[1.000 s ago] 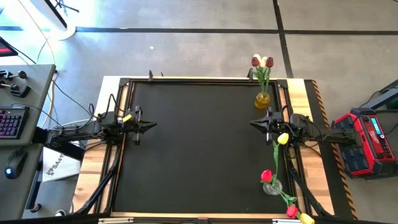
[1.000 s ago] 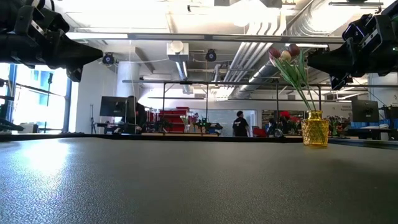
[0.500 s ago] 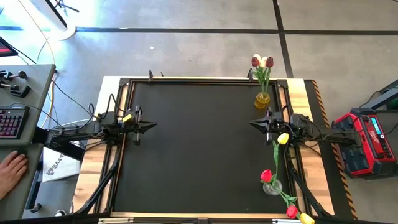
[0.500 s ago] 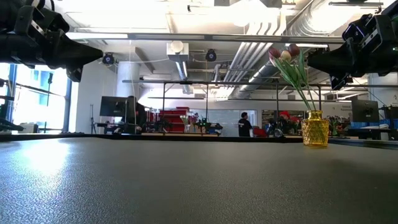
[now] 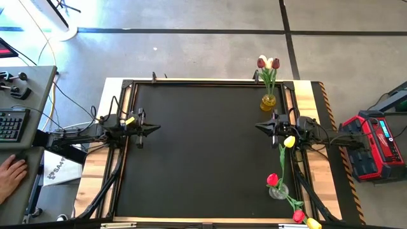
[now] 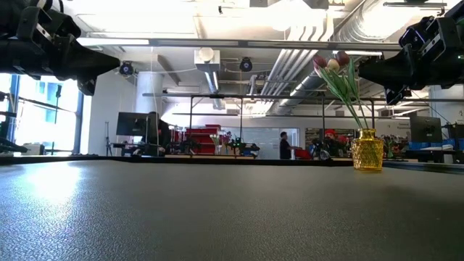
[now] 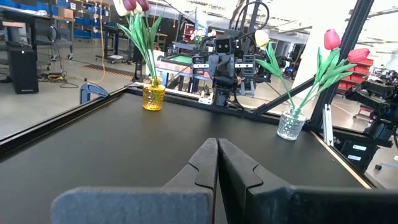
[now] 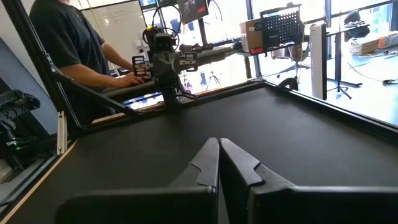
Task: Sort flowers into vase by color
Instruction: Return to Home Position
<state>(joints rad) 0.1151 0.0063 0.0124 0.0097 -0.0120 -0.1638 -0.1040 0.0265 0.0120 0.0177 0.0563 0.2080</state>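
At the far left, off the table, a person's hand (image 5: 11, 173) lies at a side desk below a keyboard (image 5: 9, 125). The left gripper (image 5: 157, 128) hangs over the left edge of the black table (image 5: 203, 159), pointing inward, its 2 fingers (image 7: 205, 163) pressed flat together with nothing between them. Across the bare mat, the right gripper (image 5: 258, 126) faces it from the right edge, likewise closed tight and empty. All the flowers (image 5: 261, 62) stand on the right side in 2 vases. Just beside the right gripper, at the back right corner, a small amber vase (image 5: 268, 102) holds upright green stems topped by 2 dark red heads and 1 cream head (image 5: 269, 62). Near the front right corner, a clear glass vase (image 5: 278, 191) holds 4 long-stemmed tulips that splay widely: a red head (image 5: 272, 180) just above the vase, a yellow head (image 5: 289, 141) leaning over the right arm, and 2 more, red and yellow, drooping past the table's front edge. A red case (image 5: 375, 145) sits beyond the table's right edge.
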